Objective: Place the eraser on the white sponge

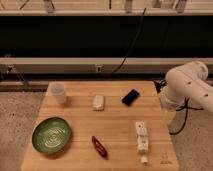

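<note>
Eraser [131,97] lay flat on tabletop [80,120], back right, near white sponge [98,102] to its left, not touching. Tool [169,115] hung under arm [187,84] at tabletop's right edge, jaws apart, holding nothing. Green bowl [51,135] front left, cup [58,92] back left.

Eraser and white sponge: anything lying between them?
Nothing: only bare table between eraser and white sponge, camera view. Gripper hangs by the table's right edge.
</note>
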`<state>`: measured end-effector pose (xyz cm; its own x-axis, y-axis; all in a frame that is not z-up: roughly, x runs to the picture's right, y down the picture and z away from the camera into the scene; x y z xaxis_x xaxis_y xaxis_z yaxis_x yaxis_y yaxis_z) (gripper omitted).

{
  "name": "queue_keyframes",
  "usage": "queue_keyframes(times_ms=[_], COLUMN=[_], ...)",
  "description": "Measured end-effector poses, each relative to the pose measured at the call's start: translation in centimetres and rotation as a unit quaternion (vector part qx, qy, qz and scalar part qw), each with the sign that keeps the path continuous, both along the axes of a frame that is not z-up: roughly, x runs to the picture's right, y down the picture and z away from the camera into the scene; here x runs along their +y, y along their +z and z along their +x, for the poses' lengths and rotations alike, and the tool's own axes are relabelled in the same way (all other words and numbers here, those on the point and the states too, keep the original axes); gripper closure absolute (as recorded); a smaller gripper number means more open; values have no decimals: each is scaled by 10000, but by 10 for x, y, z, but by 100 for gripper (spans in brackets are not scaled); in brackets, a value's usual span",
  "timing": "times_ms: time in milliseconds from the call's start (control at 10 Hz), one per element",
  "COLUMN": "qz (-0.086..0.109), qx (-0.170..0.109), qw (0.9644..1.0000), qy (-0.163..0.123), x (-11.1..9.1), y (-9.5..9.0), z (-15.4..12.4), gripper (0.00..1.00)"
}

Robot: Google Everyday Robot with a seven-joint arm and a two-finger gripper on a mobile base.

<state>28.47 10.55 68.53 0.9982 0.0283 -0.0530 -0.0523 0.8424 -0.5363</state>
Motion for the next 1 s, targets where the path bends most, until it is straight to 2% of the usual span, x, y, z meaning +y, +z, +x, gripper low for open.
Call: queue_keyframes(times_ms=[300, 700, 900, 1000], qz=[78, 105, 130, 130], qx=[-123, -216, -363, -403], qw=[9997, 9991, 9982, 9978], qy=[-211, -344, -451, -508], x=[-23, -31, -38, -39], y=[24, 37, 49, 53], z=[-36, -46, -66, -68], gripper=[20, 20, 20, 20])
